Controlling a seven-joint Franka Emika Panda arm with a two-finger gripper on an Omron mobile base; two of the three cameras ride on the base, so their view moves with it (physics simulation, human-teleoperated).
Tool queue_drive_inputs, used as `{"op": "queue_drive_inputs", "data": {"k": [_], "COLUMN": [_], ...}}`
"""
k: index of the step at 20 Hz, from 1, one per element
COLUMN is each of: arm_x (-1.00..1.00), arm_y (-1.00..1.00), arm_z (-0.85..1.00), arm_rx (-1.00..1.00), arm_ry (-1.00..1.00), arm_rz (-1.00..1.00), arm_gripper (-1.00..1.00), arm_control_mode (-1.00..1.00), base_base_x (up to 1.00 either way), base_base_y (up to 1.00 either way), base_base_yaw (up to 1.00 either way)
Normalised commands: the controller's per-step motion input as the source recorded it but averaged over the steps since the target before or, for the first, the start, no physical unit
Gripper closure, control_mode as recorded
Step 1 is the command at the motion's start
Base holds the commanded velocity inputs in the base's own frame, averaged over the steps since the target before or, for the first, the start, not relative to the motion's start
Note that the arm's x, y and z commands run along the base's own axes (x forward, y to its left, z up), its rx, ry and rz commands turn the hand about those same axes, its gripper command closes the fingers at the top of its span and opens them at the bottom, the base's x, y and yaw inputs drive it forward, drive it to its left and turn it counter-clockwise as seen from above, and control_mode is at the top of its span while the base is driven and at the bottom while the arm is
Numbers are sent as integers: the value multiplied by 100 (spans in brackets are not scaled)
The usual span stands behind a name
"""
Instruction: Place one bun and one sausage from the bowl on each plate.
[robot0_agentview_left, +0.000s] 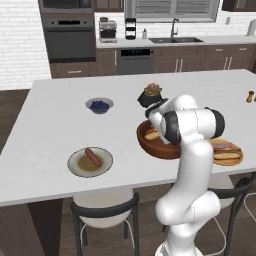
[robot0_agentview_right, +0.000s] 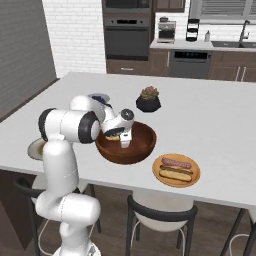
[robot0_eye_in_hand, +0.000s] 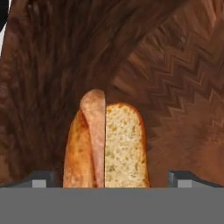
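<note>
Claw (robot0_eye_in_hand: 112, 177) spread wide, grasping nothing, down inside wooden bowl (robot0_agentview_right: 142, 150) at counter (robot0_agentview_left: 55, 120) center, straddling bun (robot0_eye_in_hand: 107, 146) w/ sausage. Grey-rim plate (robot0_agentview_left: 76, 169): 1 sausage (robot0_agentview_left: 92, 156). Orange plate (robot0_agentview_right: 193, 177): bun + sausage. Small bowl (robot0_agentview_left: 99, 105): blueberries.

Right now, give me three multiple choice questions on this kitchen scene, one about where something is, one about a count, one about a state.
1. Where is the gripper?
A. inside the wooden bowl
B. over the orange plate
C. beside the plant pot

2. How many items lie on the grey-rimmed plate?
A. none
B. one
C. two

3. How do the jaws stand?
A. shut on a sausage
B. shut on nothing
C. open, astride the bun

Answers: 1 A, the hand reaches down into the bowl. 2 B, only a sausage lies there. 3 C, the fingertips stand wide on either side of the bun.
</note>
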Motion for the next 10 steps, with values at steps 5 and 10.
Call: {"op": "queue_drive_inputs", "data": {"k": [5, 10], "arm_x": [34, 26], "arm_y": [0, 0], "arm_z": [-38, -44], "arm_rx": [0, 0], "arm_ry": [0, 0], "arm_rz": [-2, -3], "arm_gripper": [-100, 100], "arm_control_mode": [-100, -100], "base_base_x": [0, 0], "base_base_y": [0, 0], "base_base_yaw": [0, 0]}}
